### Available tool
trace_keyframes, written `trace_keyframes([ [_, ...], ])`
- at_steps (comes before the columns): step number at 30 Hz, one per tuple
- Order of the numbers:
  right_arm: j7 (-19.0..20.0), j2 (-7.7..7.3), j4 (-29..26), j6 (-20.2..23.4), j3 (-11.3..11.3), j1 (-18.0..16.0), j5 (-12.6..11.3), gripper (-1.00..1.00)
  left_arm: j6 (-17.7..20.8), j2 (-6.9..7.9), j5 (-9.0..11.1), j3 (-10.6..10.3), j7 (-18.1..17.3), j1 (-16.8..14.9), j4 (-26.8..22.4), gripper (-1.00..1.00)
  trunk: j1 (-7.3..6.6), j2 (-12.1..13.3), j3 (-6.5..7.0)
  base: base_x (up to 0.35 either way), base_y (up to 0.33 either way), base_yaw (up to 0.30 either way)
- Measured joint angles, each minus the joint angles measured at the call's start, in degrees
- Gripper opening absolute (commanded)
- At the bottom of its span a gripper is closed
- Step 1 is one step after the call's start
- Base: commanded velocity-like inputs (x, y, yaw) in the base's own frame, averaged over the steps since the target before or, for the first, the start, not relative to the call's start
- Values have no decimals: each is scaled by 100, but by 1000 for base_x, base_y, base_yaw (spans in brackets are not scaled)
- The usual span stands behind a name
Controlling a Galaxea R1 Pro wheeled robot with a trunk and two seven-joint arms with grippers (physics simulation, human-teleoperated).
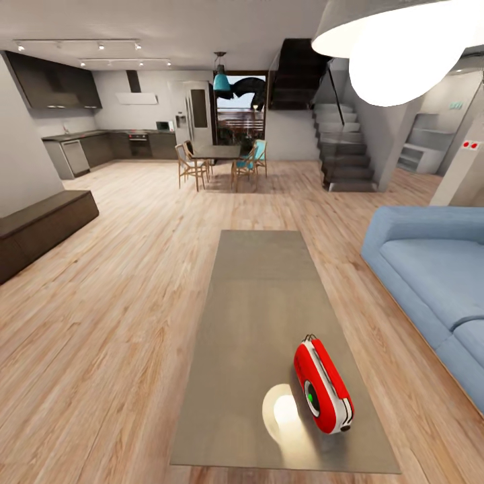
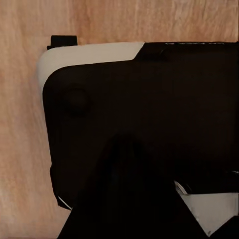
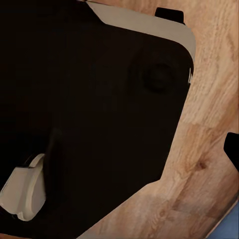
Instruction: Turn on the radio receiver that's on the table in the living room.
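Radio [image 1: 323, 386] stands on edge at the table's [image 1: 259, 282] near end, toward 5 o'clock of the top, beside a pale glare patch. Its shell looks glossy, rigid, light and probably slippery, so it may tip; press the dial [image 1: 312, 396] face while bracing the opposite side. Gripper states: cannot tell, since both wrist views show dark robot body over the floor [image 2: 20, 149].

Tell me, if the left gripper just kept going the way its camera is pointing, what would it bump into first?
Most likely the robot's own dark body panel with a pale rim, which lies straight ahead of it, with light wood plank floor beyond. The gripper itself is too dark to make out.
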Motion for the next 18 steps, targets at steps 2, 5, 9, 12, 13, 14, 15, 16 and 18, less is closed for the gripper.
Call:
trace_keyframes([
  [2,-2,13,3,-2,1,0,1,100,12,-3,-1,-1,298,-5,3,-100,0,0,18,0,0,0],
  [5,-4,37,9,-3,-2,0,-4,100,23,-4,-1,-1,592,-8,5,-100,0,0,46,0,0,0],
  [9,-4,96,40,-6,-3,0,-7,100,26,-12,-1,-1,664,-9,5,-100,0,0,82,0,0,0],
  [12,-7,105,45,-9,-3,0,-7,100,26,-9,-1,-1,698,-9,5,-100,0,0,110,0,0,0],
  [13,-5,106,46,-9,-3,0,-7,100,26,-8,-1,-1,702,-9,5,-100,0,0,119,0,0,0],
  [14,-7,107,47,-10,-3,0,-7,100,25,-7,-3,-1,708,-9,5,-100,0,0,128,0,0,0],
  [15,-7,108,47,-11,-3,0,-7,100,22,-6,-5,-1,712,-9,4,-100,0,0,137,0,0,0],
  [16,-5,109,48,-11,-3,0,-7,100,19,-6,-7,-1,714,-9,1,-100,0,0,146,0,0,0],
  [18,-7,109,48,-21,-3,0,-7,100,-12,-4,-15,-1,716,-9,-1,-100,0,0,165,0,0,0],
])
